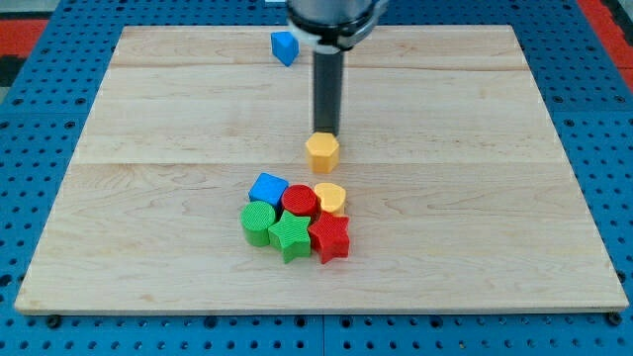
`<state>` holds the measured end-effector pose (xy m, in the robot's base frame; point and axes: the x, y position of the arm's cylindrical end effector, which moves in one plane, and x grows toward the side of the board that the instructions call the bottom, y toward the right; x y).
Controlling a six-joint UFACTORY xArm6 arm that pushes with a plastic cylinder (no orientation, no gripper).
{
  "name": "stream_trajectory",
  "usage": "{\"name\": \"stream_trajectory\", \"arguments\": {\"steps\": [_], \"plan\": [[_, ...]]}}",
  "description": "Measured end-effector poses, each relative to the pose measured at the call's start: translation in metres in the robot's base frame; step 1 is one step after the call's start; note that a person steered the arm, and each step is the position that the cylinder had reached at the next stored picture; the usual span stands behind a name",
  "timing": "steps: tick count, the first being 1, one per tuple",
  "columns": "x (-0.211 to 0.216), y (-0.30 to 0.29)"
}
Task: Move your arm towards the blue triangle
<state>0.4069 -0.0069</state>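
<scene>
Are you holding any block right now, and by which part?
Nothing is held. My tip sits just behind the yellow hexagon; the blue triangle lies apart.

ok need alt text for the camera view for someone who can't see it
My tip rests just behind a yellow hexagon block mid-board, with the blue triangle apart near the view's top. Below, on the wooden board, sits a cluster: blue cube, red cylinder, yellow heart, green cylinder, green star, red star.

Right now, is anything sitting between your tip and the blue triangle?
Nothing visible. My tip sits just behind the yellow hexagon; the blue triangle lies toward the view's top left, with bare board between. The block cluster is below.
</scene>
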Motion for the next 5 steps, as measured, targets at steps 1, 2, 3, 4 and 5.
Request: {"name": "stream_trajectory", "arguments": {"steps": [1,2,3,4,5], "plan": [[0.027,-0.015],[0.02,-0.01],[0.017,-0.008],[0.017,-0.008],[-0.002,-0.008]]}}
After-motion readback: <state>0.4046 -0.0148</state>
